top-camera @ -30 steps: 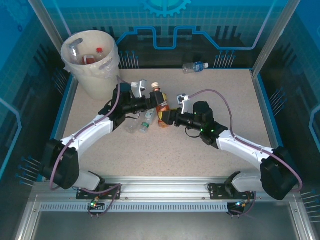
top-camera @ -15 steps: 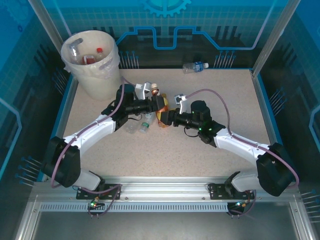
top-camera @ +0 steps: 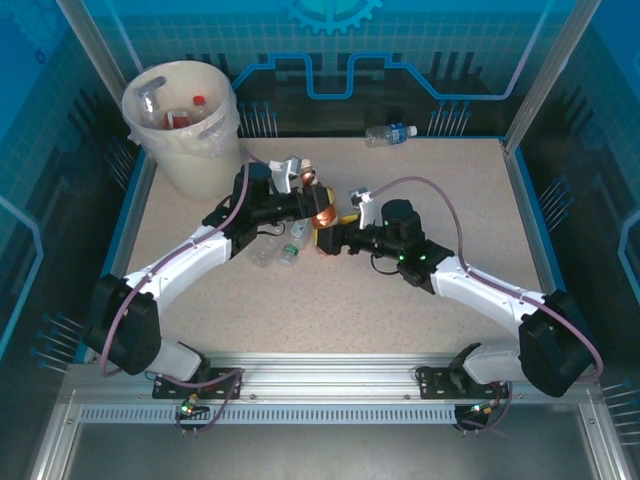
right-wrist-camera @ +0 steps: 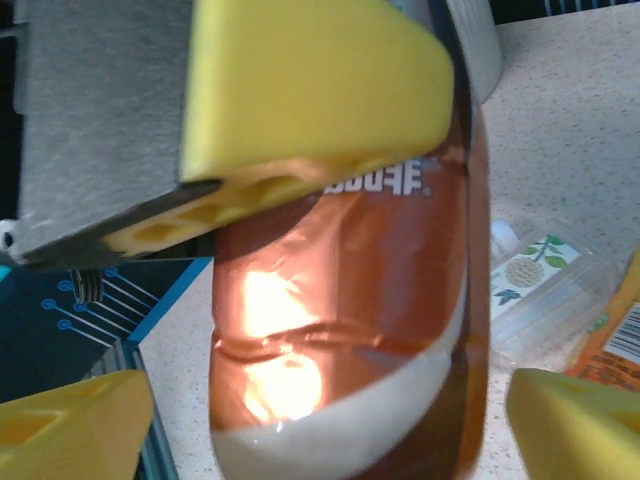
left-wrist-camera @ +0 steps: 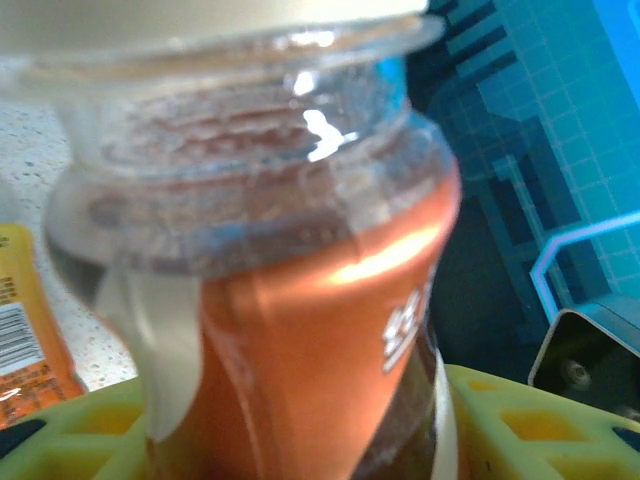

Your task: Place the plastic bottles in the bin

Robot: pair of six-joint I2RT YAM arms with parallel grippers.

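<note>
**While both grippers crowd one bottle, a knock or a slip is the danger**

Seen from above, the left gripper [top-camera: 306, 203] holds the amber bottle [top-camera: 322, 216] near the middle of the table [top-camera: 450, 200]. The bottle is tilted, with its cap end toward the far side. The right gripper [top-camera: 335, 236] is just beside the bottle's lower end. The bin [top-camera: 190, 165] stands well apart at the far left corner, with a few bottles inside. I judge that the main risk is here: if the right arm pushes in while the left one lifts, the two can collide, or the bottle can be twisted out of the grasp.

From the left wrist, the left gripper [left-wrist-camera: 300, 430] has its yellow pads on both sides of the amber bottle [left-wrist-camera: 320, 320], on the labelled body below the neck. The label film looks smooth, so the bottle may slide during the carry.

From the right wrist, the right gripper [right-wrist-camera: 330, 420] stands wide apart. Its fingers [right-wrist-camera: 70, 420] are on either side of the amber bottle [right-wrist-camera: 340, 300] and, as far as I can see, do not touch it. A pad of the other gripper presses the label from above. A clear bottle [right-wrist-camera: 545, 280] lies on the table behind, and a dropped bottle could hit it and make it roll.
</note>
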